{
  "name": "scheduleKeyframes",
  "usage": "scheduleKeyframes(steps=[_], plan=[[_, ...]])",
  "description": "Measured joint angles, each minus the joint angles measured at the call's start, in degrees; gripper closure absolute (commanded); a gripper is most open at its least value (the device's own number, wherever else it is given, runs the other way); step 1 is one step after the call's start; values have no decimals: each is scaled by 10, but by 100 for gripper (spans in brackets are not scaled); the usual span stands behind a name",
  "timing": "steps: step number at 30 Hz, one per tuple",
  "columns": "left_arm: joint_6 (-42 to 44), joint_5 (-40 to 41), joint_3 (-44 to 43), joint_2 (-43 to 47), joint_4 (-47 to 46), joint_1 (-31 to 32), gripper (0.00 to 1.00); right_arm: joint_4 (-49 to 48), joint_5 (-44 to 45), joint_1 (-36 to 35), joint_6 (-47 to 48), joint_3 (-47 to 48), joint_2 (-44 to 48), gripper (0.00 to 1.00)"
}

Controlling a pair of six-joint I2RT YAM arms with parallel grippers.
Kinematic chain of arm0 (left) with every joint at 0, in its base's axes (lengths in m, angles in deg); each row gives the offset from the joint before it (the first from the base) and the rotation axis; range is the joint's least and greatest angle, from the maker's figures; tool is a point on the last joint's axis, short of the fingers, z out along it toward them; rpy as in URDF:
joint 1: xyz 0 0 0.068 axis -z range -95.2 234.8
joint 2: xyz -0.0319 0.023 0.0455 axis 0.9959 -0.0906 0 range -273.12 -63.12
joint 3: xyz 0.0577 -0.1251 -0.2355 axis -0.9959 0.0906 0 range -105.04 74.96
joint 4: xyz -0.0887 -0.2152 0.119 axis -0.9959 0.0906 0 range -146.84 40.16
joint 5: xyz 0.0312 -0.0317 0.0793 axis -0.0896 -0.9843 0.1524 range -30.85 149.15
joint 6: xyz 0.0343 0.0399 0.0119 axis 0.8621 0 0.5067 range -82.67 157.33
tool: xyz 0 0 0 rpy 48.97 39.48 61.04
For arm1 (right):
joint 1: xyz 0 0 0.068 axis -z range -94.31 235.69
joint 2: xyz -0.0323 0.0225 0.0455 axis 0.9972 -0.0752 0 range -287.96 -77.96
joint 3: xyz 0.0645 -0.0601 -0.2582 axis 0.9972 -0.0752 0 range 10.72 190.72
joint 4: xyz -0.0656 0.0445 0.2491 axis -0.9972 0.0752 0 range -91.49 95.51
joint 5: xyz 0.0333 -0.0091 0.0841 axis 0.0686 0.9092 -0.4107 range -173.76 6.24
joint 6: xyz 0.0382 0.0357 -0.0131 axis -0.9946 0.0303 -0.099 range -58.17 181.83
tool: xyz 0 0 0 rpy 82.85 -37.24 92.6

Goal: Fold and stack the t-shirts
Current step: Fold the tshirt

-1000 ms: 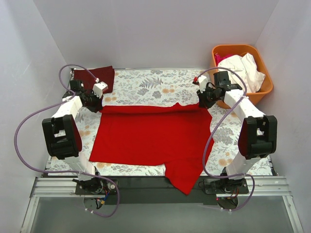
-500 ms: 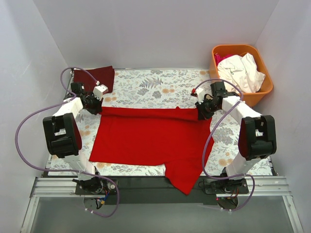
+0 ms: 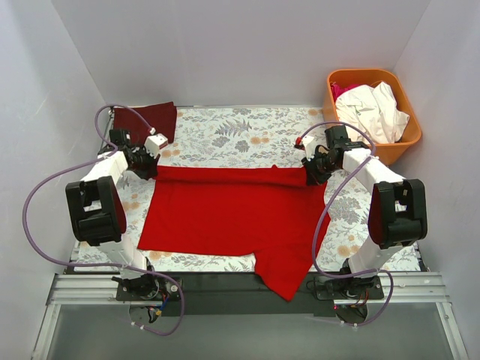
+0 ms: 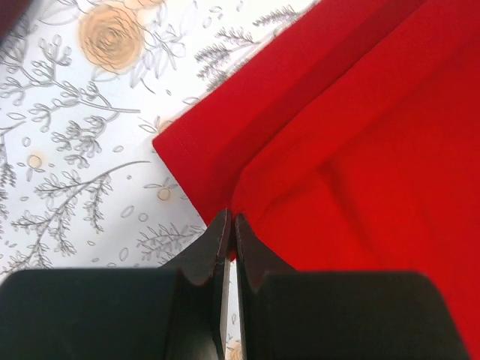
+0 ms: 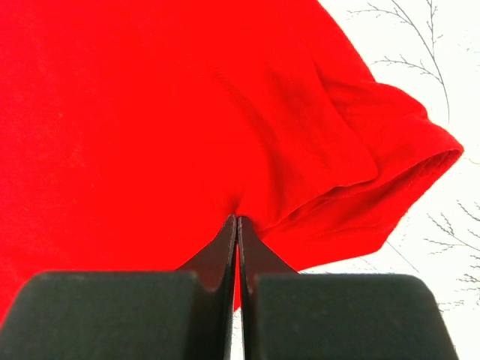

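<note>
A red t-shirt (image 3: 232,214) lies spread on the flowered table cloth (image 3: 225,135), its far edge folded over and one sleeve hanging over the near edge. My left gripper (image 3: 152,171) is shut on the shirt's far left corner (image 4: 225,202). My right gripper (image 3: 311,177) is shut on the far right corner, by the sleeve (image 5: 390,165). A folded dark red t-shirt (image 3: 146,120) lies at the far left corner of the table.
An orange basket (image 3: 409,127) with white and pink clothes stands at the far right corner, on the table. White walls close in the back and both sides. Purple cables loop from both arms.
Both grippers have come down and toward the near side, laying the shirt's far edge onto the cloth; the fold along that edge is now flatter and narrower.
</note>
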Motion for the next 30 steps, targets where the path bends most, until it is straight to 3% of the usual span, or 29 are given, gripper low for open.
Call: scheduleKeyframes(steps=[10, 11, 12, 16, 25, 28, 30], plan=[[25, 15, 49, 14, 13, 0, 100, 2, 10, -1, 16, -8, 1, 99], [27, 18, 50, 14, 14, 0, 94, 3, 10, -1, 18, -11, 1, 96], [28, 20, 50, 12, 15, 0, 92, 5, 10, -2, 20, -16, 1, 78], [37, 30, 47, 5, 33, 0, 84, 30, 7, -3, 34, -22, 0, 61], [30, -41, -55, 5, 119, 14, 70, 99, -25, 0, 64, -19, 10, 64], [-19, -62, -81, 11, 107, 59, 61, 118, -43, 19, 45, 20, 6, 65], [-77, -75, -94, 10, 78, 115, 61, 117, -53, 40, 21, 62, -9, 65]])
